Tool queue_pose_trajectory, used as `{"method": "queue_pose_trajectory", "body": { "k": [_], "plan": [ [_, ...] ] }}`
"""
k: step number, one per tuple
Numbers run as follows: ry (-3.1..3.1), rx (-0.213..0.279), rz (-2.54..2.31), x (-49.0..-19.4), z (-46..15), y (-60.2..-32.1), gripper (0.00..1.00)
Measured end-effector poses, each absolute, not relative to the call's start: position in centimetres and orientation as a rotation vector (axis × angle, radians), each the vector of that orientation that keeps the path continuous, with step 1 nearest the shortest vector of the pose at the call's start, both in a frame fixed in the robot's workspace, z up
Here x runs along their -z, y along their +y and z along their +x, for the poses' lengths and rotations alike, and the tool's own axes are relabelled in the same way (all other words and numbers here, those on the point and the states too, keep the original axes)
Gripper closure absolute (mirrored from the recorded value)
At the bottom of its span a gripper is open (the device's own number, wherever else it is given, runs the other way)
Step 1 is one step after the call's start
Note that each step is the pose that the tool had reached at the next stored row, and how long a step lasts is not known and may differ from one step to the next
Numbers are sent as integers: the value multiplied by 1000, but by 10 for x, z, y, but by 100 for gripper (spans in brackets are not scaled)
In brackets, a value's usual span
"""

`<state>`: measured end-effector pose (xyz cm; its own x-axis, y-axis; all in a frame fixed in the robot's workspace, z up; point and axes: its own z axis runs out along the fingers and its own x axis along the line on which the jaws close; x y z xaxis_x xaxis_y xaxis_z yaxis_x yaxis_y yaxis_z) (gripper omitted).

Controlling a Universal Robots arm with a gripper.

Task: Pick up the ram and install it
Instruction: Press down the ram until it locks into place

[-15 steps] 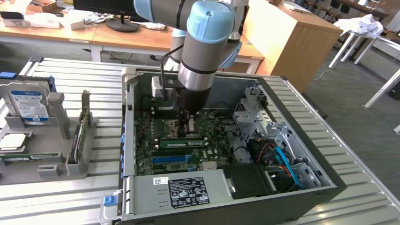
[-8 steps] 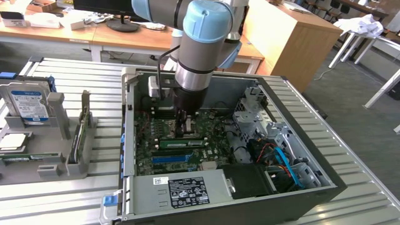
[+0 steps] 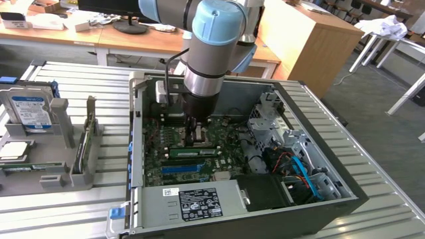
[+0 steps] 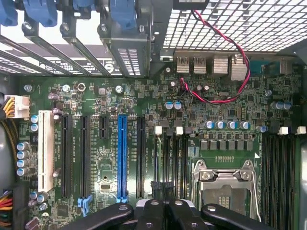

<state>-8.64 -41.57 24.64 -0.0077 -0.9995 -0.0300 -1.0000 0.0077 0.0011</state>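
Tool: the gripper (image 3: 194,135) is down inside the open computer case (image 3: 345,191), just above the main board (image 3: 174,172). Its black fingers (image 4: 152,211) are pressed together, and nothing can be made out between them.
Ram: the ram (image 3: 192,151) is a green stick with a pale label. It sits along a slot on the main board, at about 6 o'clock from the fingertips in the exterior view and just beside them. I cannot tell whether they touch it.
Neighbours: a blue slot (image 3: 180,169) lies at 6 o'clock from the ram, close by and parallel to it. The hard drive (image 3: 30,112) stands well apart at 9 o'clock, outside the case.
Progress: judging by how it lies, the ram is already at its slot. Whether it is fully seated is not clear.
Handling: probably light, thin and stiff, but brittle if bent or twisted. The chips and the contact edge are best left untouched.
Hold: likely the bare long top edge near its middle, or the flat faces pinched squarely so it stays upright.
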Motion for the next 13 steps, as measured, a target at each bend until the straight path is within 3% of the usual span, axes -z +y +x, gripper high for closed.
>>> {"method": "queue_pose_trajectory", "body": {
  "k": [13],
  "plan": [
    [2216, -34, -2198, -241, -86, -416, 89]
  ]
}}
